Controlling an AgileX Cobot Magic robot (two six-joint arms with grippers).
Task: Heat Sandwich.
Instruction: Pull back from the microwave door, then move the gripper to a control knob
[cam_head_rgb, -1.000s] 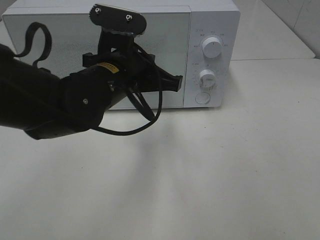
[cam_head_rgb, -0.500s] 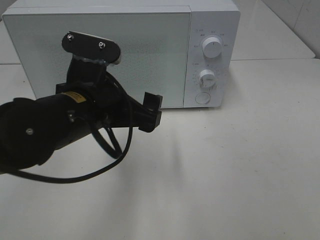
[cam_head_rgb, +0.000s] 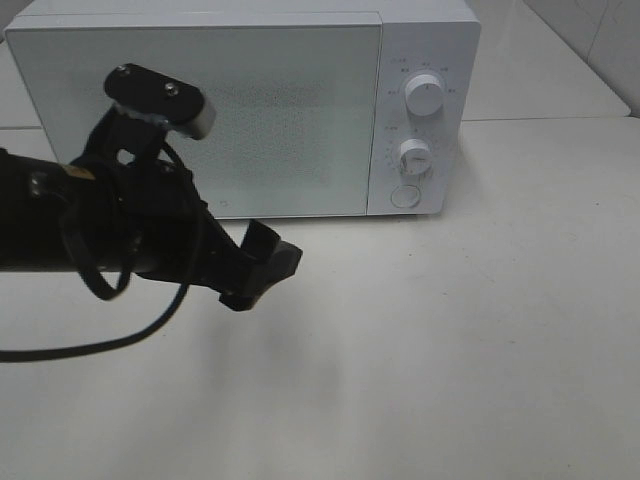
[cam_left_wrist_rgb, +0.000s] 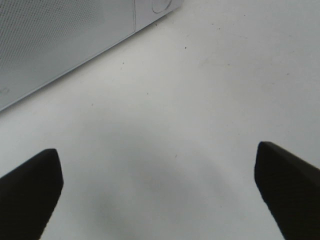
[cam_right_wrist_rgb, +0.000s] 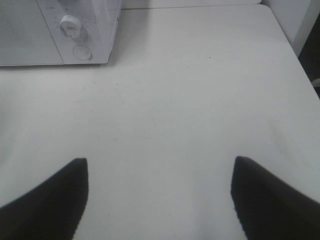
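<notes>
No sandwich to be seen in any view; perhaps behind the shut door (cam_head_rgb: 260, 60) of the white microwave (cam_head_rgb: 330, 110) at the far edge of the desk (cam_head_rgb: 450, 350), but cannot tell through the frosted front. Judged from the task alone: likely light and soft, easy to crush, layers ready to shift and filling to slide out. Better to take hold low, from two opposite sides across the crust, with gentle pressure, and to keep level.

On the left: left gripper (cam_head_rgb: 262, 268) stretched out from the left edge of the desk, low over the bare top, in front of the microwave door and apart from it, pointing toward the middle of the desk and a little downward. Spread wide, fingers (cam_left_wrist_rgb: 30, 190) far apart, nothing between them.

On the right: right gripper (cam_right_wrist_rgb: 157, 164) outside the high view. By its own camera, raised over the right part of the desk, facing toward the lower knob (cam_right_wrist_rgb: 70, 25) of the microwave; also spread wide, empty.
</notes>
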